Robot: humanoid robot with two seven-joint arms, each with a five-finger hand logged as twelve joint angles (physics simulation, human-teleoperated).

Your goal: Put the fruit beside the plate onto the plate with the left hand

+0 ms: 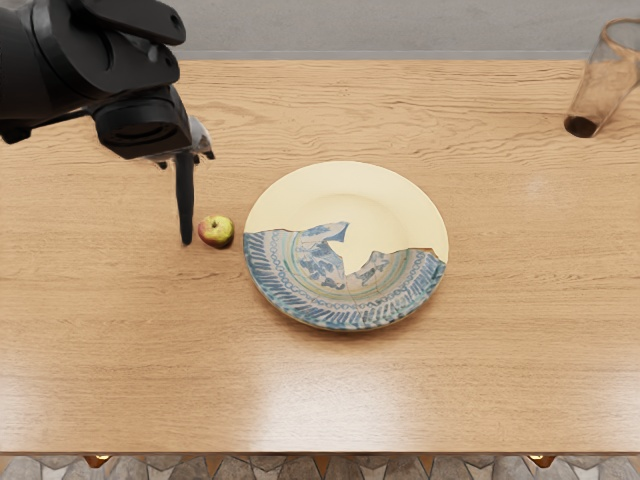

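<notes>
While the apple [216, 231] sits on the table [450, 380] just left of the plate [345, 172], the left hand [184, 160] hovers beside it, finger [185, 212] stretched down and gripping nothing, so pretty much the whole grab-and-place is left to do.

Shows a pale wooden table [320, 390], grained left to right and reaching almost from edge to edge. Bears near the middle a round plate [345, 200], lying flat, plain cream over the far half and blue-patterned over the near half. Holds just left of the plate a small red-and-yellow apple [216, 231], close to the rim yet apart from it. Carries at the far right corner a clear brownish glass vessel [603, 80], dark at the base, partly cut off by the picture's edge.
</notes>
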